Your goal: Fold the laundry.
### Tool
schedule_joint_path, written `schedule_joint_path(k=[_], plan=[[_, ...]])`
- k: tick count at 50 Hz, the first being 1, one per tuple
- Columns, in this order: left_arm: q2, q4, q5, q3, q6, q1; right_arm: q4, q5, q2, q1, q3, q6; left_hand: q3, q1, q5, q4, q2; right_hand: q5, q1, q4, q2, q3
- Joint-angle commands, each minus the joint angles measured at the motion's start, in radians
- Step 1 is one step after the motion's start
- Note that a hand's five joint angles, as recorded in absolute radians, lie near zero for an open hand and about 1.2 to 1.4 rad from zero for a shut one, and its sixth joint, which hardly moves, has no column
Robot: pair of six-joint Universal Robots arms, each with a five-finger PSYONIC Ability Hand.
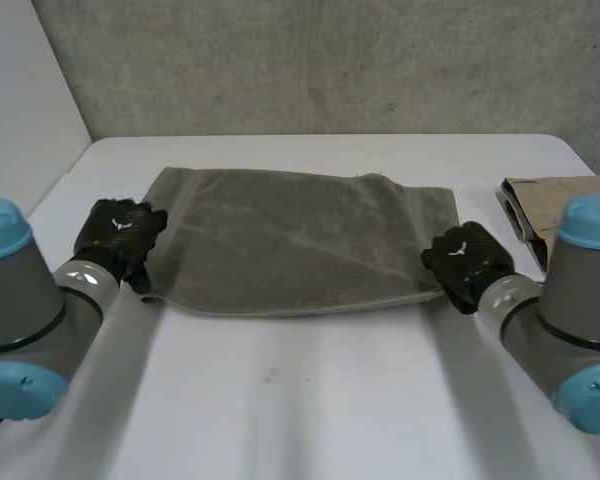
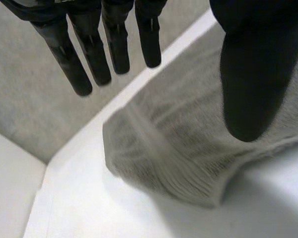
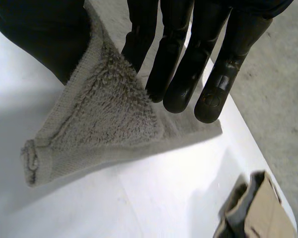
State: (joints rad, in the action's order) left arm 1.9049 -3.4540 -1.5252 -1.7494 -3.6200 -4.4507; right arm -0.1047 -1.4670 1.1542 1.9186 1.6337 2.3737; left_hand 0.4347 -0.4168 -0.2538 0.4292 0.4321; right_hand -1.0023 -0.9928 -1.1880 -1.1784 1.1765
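Observation:
A grey towel (image 1: 300,240), spread out in a single layer, lies flat across the middle of the white table (image 1: 310,400). My left hand (image 1: 125,232) is at the towel's near left corner. In the left wrist view its fingers (image 2: 114,44) are straight and its thumb (image 2: 253,74) stands apart, just above the towel's corner (image 2: 188,148), holding nothing. My right hand (image 1: 465,258) is at the near right corner. In the right wrist view this hand (image 3: 188,59) pinches the towel's corner (image 3: 104,124) between thumb and fingers, lifting it slightly off the table.
A brown cardboard piece (image 1: 540,205) lies at the table's right edge, just beyond my right hand, and shows past the fingertips (image 3: 258,213) in the right wrist view. A grey wall runs behind the table's far edge. Bare tabletop lies in front of the towel.

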Motion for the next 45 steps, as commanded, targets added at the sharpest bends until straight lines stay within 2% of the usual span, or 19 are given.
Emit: schedule_joint_path(k=[1, 7, 12, 34, 45], plan=[[-0.035, -0.079, 0.069, -0.094, 0.037, -0.042, -0.007, 0.053, 0.012, -0.052, 0.017, 0.165, -0.16, 0.142, 0.153, -0.154, -0.157, -0.219, -0.403, -0.208, -0.218, 0.22], [-0.063, -0.073, 0.068, -0.14, 0.083, -0.108, -0.006, 0.115, 0.007, -0.056, 0.014, 0.268, -0.139, 0.121, 0.133, -0.134, -0.136, -0.219, -0.403, -0.208, -0.218, 0.22], [-0.058, -0.065, 0.071, -0.17, 0.122, -0.128, -0.007, 0.123, 0.004, -0.056, 0.011, 0.28, -0.072, 0.054, 0.065, -0.066, -0.069, -0.219, -0.403, -0.208, -0.218, 0.22], [0.172, -0.067, 0.071, -0.018, 0.164, -0.122, -0.007, 0.129, 0.004, -0.055, 0.021, 0.279, 0.014, -0.032, -0.02, 0.019, 0.016, -0.219, -0.403, -0.208, -0.218, 0.22], [0.246, -0.068, 0.062, 0.07, 0.161, -0.11, -0.009, 0.129, 0.006, -0.053, 0.031, 0.279, 0.216, -0.234, -0.222, 0.221, 0.219, -0.219, -0.403, -0.208, -0.218, 0.22]])
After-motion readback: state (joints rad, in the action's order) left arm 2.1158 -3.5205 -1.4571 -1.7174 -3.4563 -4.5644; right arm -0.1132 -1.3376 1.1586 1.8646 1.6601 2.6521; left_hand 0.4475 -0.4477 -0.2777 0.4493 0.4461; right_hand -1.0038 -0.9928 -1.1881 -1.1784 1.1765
